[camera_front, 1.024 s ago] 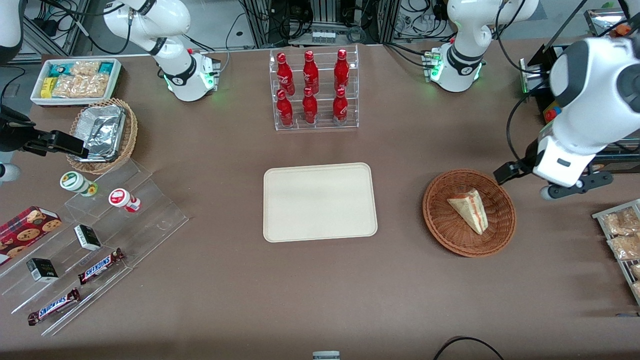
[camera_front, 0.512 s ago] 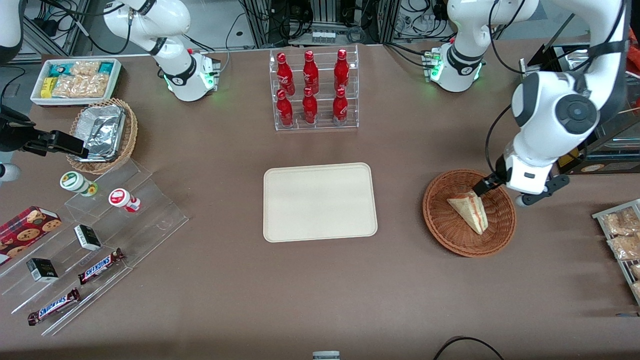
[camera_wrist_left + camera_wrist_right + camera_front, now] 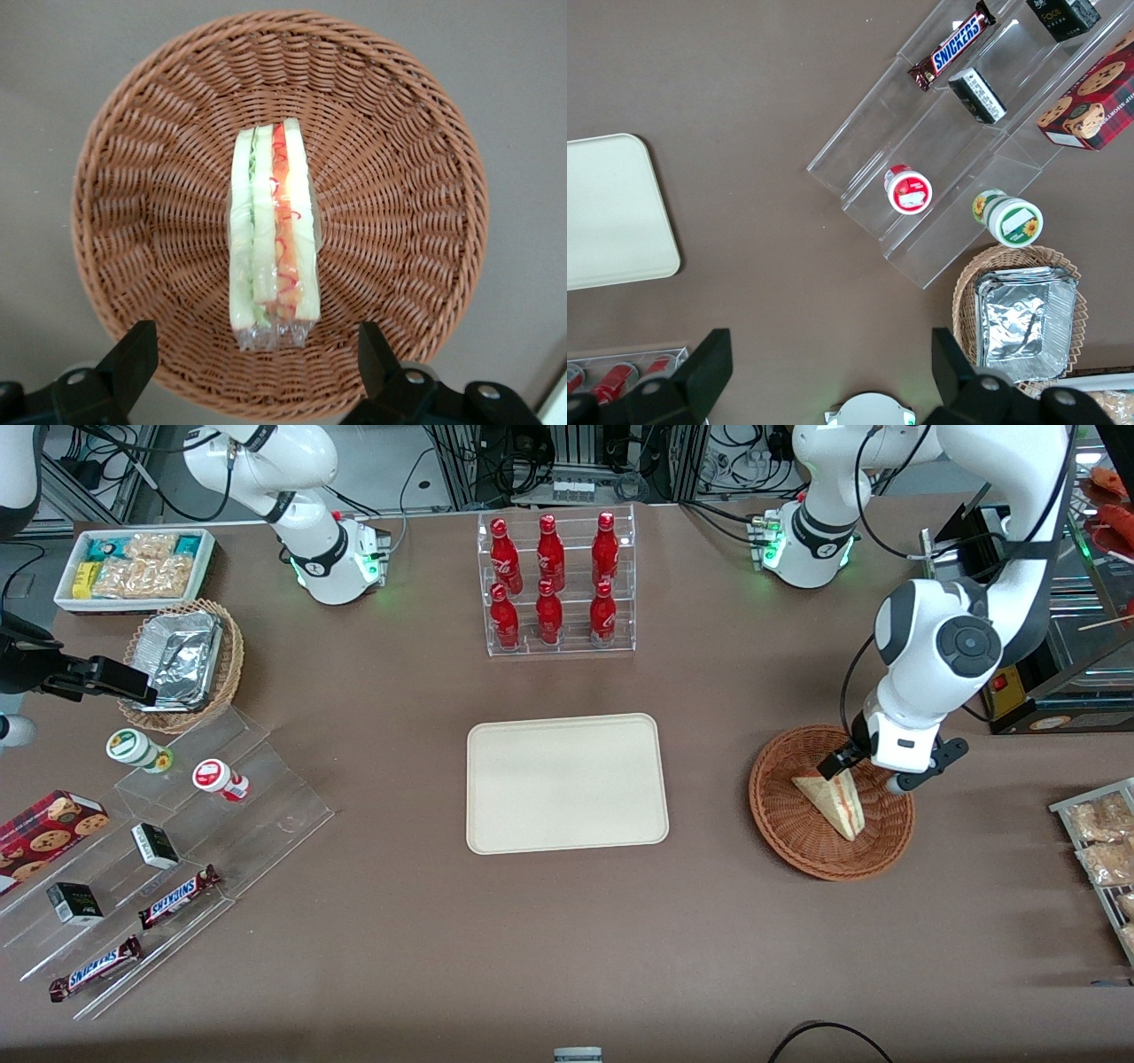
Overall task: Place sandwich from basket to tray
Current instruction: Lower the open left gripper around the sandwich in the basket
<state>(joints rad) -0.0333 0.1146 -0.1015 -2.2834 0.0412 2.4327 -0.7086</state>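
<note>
- Reddish-brown wicker, the basket [image 3: 831, 803] sat at the right of the front frame on the brown tabletop [image 3: 567, 939], with the sandwich [image 3: 833, 801] lying in it on its side, its tip pointing toward the lower right of the frame.
- A second earlier the working arm had been higher up; half a second on it had come down part of the way, and now the end effector [image 3: 870, 773] hung over the upper part of the basket, right above the wide end of the sandwich.
- From the wrist camera I could see the sandwich [image 3: 272, 234] cut edge up, red and green layers running lengthwise, centred in the basket [image 3: 416, 221].
- The end effector [image 3: 257, 363] was spread wide, both fingers still well above the wedge, neither touching it, nothing held.
- To my eye that downward move was still part of the approach: the fingers were above the bread, so a further descent and a squeeze looked like the next job.
- The tray [image 3: 567, 783] lay bare at the centre of the frame, well apart from the basket, so the carry was not yet begun.
- The soft bread could crush under a hard pinch.
</note>
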